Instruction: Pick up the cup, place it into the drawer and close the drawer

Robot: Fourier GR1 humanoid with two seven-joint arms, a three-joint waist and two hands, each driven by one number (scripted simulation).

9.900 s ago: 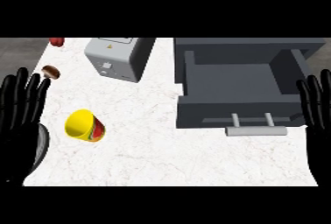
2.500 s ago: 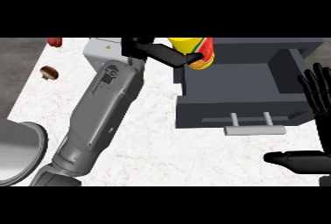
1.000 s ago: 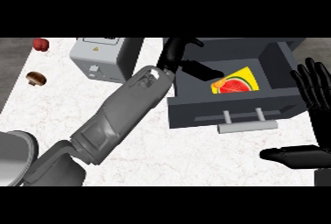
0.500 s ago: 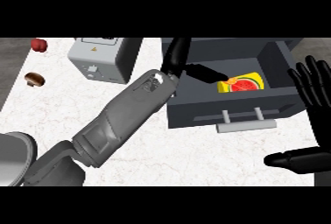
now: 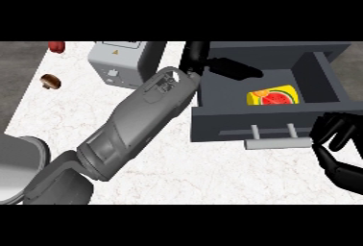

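A yellow cup (image 5: 273, 95) with a red fruit print lies on its side inside the open grey drawer (image 5: 212, 122). My left hand (image 5: 212, 65) hangs over the drawer's back left corner, open, fingers stretched toward the cup and apart from it. My left forearm crosses the counter diagonally. Beside the drawer's front right corner, close to the handle (image 5: 273, 139), my right hand (image 5: 339, 144) shows at the right edge with its fingers curled, holding nothing.
A grey toaster-like appliance (image 5: 124, 62) stands at the back, left of the drawer. A brown mushroom (image 5: 50, 80) and a red item (image 5: 56, 46) lie near the counter's far left edge. White marble counter (image 5: 184, 168) spreads in front.
The cup went from the left hand into the drawer and now lies released. The left hand has drawn back a little. The right hand has come down beside the drawer front, fingers curling.
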